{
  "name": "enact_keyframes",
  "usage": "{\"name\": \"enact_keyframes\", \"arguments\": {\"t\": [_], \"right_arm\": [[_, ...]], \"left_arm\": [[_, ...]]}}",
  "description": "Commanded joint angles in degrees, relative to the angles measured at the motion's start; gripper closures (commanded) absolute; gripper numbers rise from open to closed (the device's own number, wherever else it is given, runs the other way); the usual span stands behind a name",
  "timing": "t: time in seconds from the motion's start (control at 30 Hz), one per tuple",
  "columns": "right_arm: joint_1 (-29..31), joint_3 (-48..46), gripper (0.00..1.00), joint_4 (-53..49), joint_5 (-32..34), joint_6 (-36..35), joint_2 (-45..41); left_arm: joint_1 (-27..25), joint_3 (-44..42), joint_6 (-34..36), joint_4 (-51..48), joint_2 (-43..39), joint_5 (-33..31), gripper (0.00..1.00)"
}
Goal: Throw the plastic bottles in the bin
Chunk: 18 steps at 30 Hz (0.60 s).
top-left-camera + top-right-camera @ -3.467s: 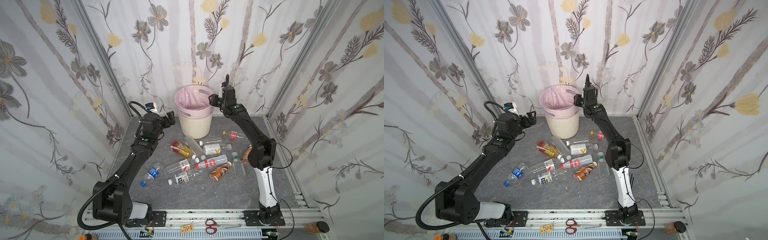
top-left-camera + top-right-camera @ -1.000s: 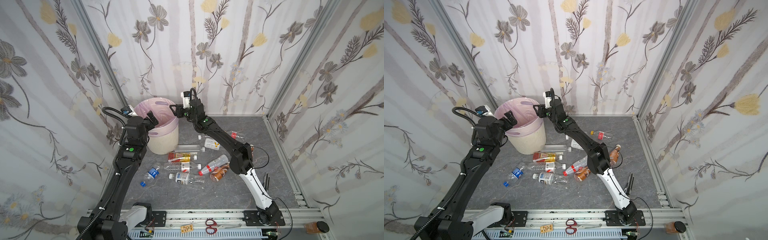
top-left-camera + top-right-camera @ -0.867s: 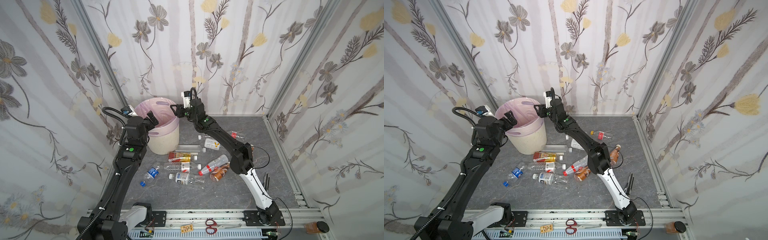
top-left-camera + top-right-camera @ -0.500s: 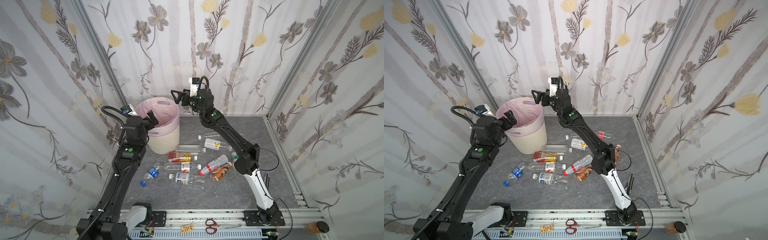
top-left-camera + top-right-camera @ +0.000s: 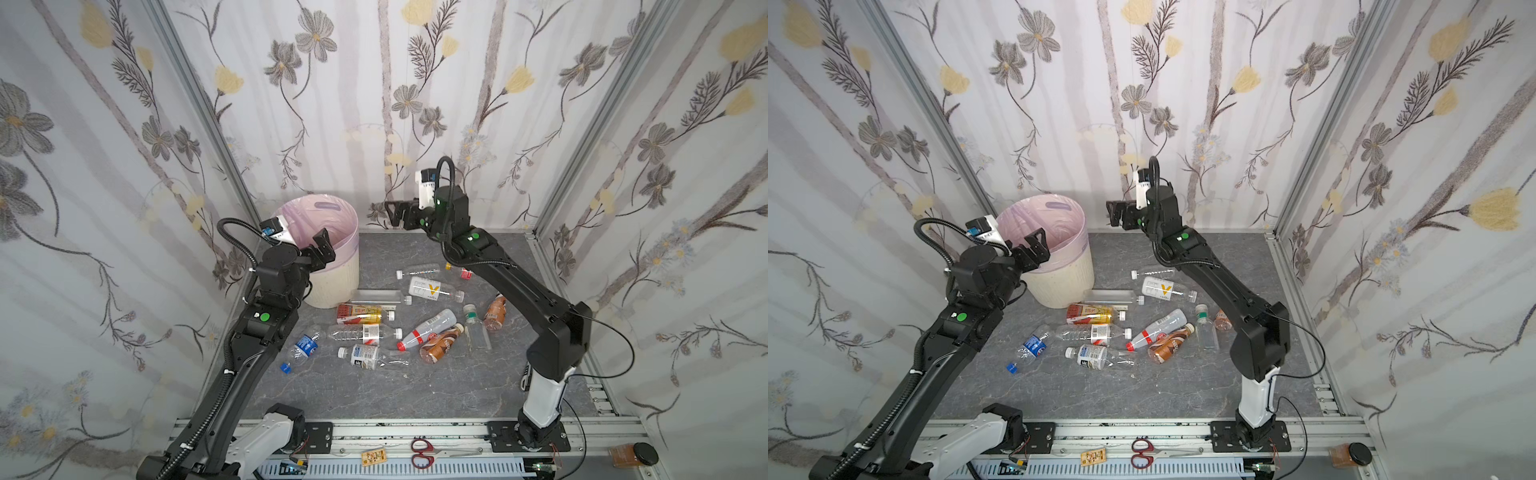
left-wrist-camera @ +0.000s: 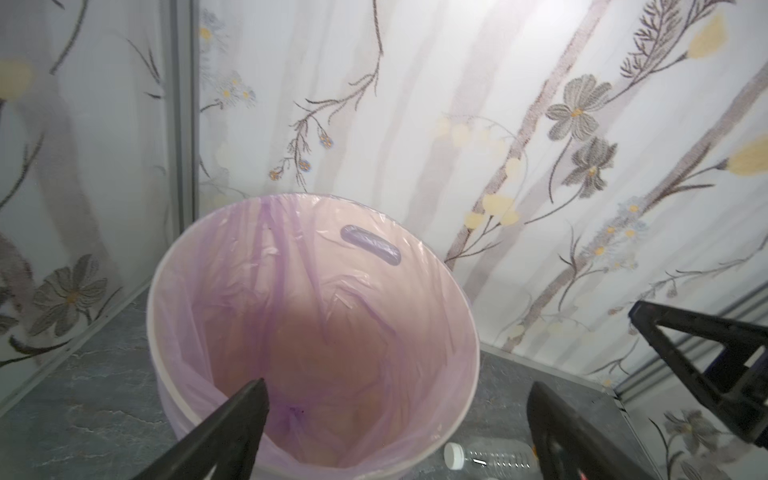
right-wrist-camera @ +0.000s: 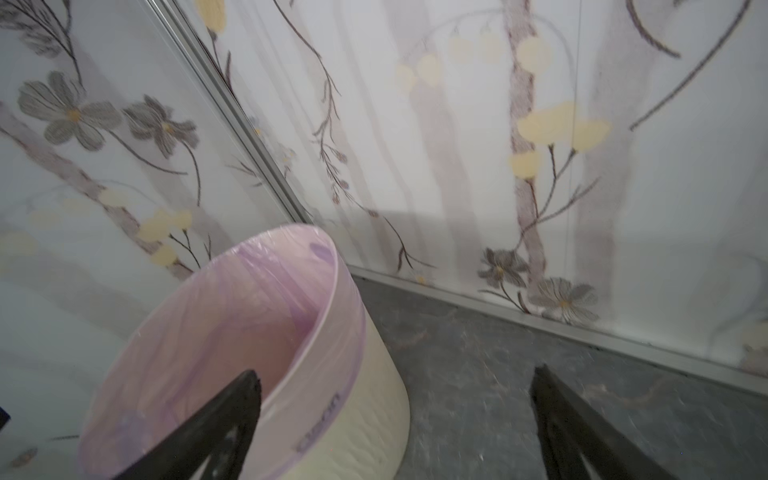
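The bin (image 5: 332,286) stands at the upper left of the grey bench (image 5: 415,390), near the back wall, its pink liner visible in both top views. The left pincer (image 5: 325,248) hangs over the bin's near rim, jaws spread wide, grasping nothing; in the left wrist view its black fingers (image 6: 232,428) frame the liner. The right pincer (image 5: 392,214) hovers in the upper middle, just right of the bin, likewise released and empty. The plastic bottles (image 5: 430,288) lie on their sides across the middle of the bench, right of and below the bin; one clear bottle (image 5: 376,296) lies just beside its base.
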Motion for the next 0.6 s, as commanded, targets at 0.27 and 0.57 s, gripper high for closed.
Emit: {"name": "enact_keyframes", "arguments": {"t": [0.27,0.57], "right_arm": [[2.93,-35.55,0.00,3.99,10.09,-2.31,-16.22],[15.12,-46.26,0.00,7.04,15.07,-2.57,-14.35]], "left_arm": [[-10.12,-10.62,-10.03,0.50,-0.81,2.61,0.00],[-10.12,-23.45,-17.80,0.73,-4.88,9.66,0.00]]}}
